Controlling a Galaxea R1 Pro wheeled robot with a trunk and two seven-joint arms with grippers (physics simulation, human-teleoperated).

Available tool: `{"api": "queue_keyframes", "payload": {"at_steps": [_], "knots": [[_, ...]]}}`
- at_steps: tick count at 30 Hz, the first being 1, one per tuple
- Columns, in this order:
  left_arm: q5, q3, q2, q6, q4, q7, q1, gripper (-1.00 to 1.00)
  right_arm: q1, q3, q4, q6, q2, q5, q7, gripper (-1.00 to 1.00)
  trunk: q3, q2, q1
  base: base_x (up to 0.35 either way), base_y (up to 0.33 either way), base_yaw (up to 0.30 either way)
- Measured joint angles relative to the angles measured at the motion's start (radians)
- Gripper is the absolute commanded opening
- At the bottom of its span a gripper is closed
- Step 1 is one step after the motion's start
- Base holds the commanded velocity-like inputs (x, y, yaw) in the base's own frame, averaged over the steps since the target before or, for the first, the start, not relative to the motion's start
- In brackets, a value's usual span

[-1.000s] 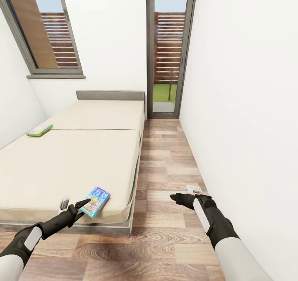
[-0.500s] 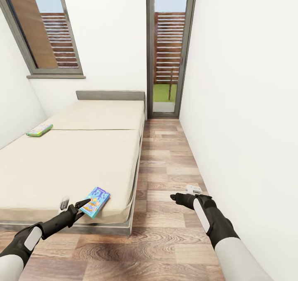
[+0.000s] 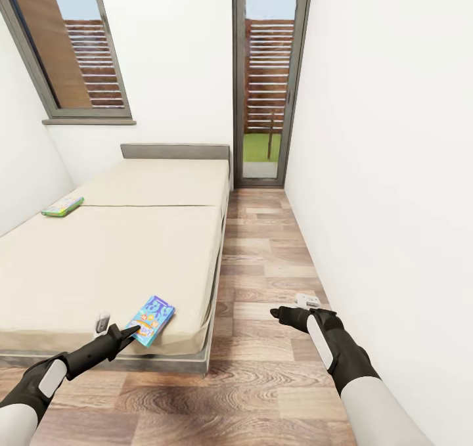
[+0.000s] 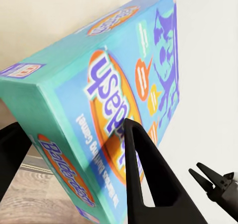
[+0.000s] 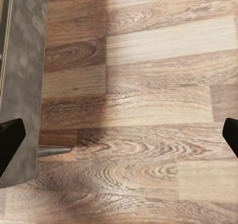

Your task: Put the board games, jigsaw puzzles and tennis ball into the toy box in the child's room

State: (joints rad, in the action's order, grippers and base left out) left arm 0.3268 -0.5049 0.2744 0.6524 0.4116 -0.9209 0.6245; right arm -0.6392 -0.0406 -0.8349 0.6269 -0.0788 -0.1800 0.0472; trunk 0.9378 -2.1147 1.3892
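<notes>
Left wrist view: blue board game (image 4: 114,100) cropped.

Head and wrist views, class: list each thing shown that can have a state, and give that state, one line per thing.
Blue board game: flat on the bed's near corner, between the left gripper's closed fingers, not lifted.
Green board game: flat near the bed's far left edge, untouched.
Bed: cover smooth.
Left gripper: closed on the blue game.
Right gripper: open, empty, above the floor.
</notes>
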Motion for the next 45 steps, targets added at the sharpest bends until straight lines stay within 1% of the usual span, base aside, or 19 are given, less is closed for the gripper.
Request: {"api": "queue_keyframes", "payload": {"at_steps": [15,16,17,18,19,23,45], "knots": [[0.000,0.001,0.000,-0.003,0.000,0.001,-0.001,-1.00,0.000,-0.001,0.000,0.000,0.000,0.000,0.000,1.00,0.000,0.000,0.000,0.000,0.000,0.000],[-0.008,0.002,0.000,-0.014,-0.001,-0.018,-0.002,-1.00,0.000,-0.001,0.000,0.000,0.000,0.000,0.000,1.00,0.000,0.000,0.000,0.000,0.000,0.000],[0.013,-0.001,-0.004,-0.012,0.000,-0.032,0.001,-1.00,0.000,-0.001,0.000,0.000,0.000,0.000,0.000,1.00,0.000,0.000,0.000,0.000,0.000,0.000],[0.025,-0.006,-0.004,-0.009,0.001,-0.037,0.002,-1.00,0.000,-0.001,0.000,0.000,0.000,0.000,0.000,1.00,0.000,0.000,0.000,0.000,0.000,0.000],[0.018,-0.003,-0.004,-0.012,0.000,-0.044,0.002,-1.00,0.000,-0.001,0.000,0.000,0.000,0.000,0.000,1.00,0.000,0.000,0.000,0.000,0.000,0.000],[0.019,-0.003,-0.004,-0.012,0.000,-0.054,0.002,-1.00,0.000,-0.001,0.000,0.000,0.000,0.000,0.000,1.00,0.000,0.000,0.000,0.000,0.000,0.000],[0.021,-0.004,0.000,-0.005,0.002,-0.063,0.002,-1.00,0.000,-0.001,0.000,0.000,0.000,0.001,0.000,1.00,-0.069,0.154,-0.084,0.000,0.000,0.000]]}}
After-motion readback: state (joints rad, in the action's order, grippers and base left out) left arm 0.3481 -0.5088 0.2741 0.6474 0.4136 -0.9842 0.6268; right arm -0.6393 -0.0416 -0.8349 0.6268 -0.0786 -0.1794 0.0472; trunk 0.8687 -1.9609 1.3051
